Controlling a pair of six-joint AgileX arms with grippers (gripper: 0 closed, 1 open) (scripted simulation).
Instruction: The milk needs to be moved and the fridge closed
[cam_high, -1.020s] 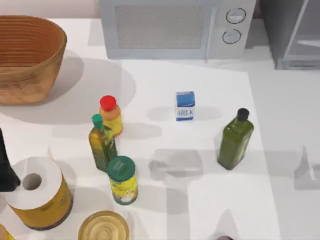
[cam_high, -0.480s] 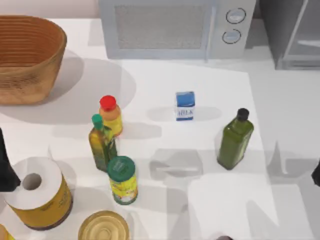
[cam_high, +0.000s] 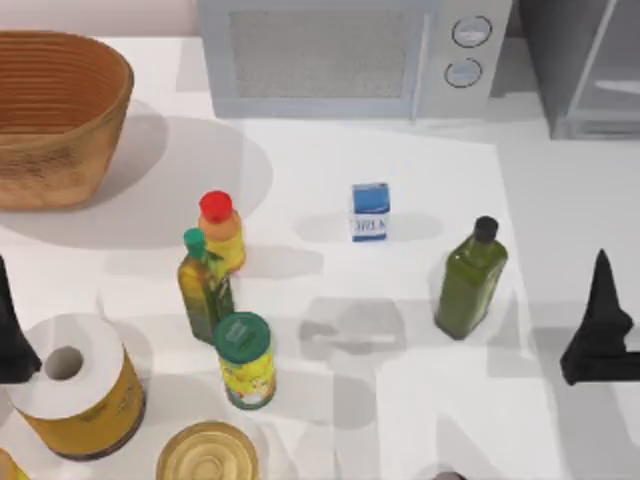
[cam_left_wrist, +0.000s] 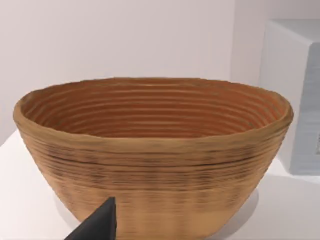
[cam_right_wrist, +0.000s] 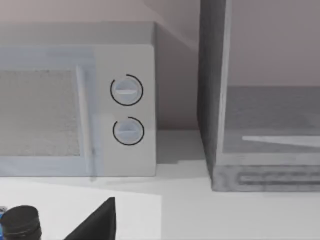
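Observation:
The milk (cam_high: 369, 211), a small blue-topped carton with a white lettered face, stands upright mid-table in front of the microwave. A sliver of its blue top (cam_right_wrist: 2, 215) shows in the right wrist view. The fridge (cam_high: 585, 70) is the grey cabinet at the back right; its pale-framed glass door stands ajar and its inside (cam_right_wrist: 270, 125) is open to view. My right gripper (cam_high: 602, 280) hovers near the table's right edge, right of the dark green bottle and well apart from the milk. My left gripper (cam_high: 8, 325) is parked at the left edge.
A dark green bottle (cam_high: 470, 280) stands between my right gripper and the milk. The microwave (cam_high: 350, 55) sits at the back, a wicker basket (cam_high: 55, 115) at the back left. Two bottles (cam_high: 212, 262), a green-lidded can (cam_high: 245, 360) and a paper roll (cam_high: 70, 385) crowd the front left.
My right gripper has come in from the right edge and now stands over the table beside the green bottle. The left arm and all objects have stayed put.

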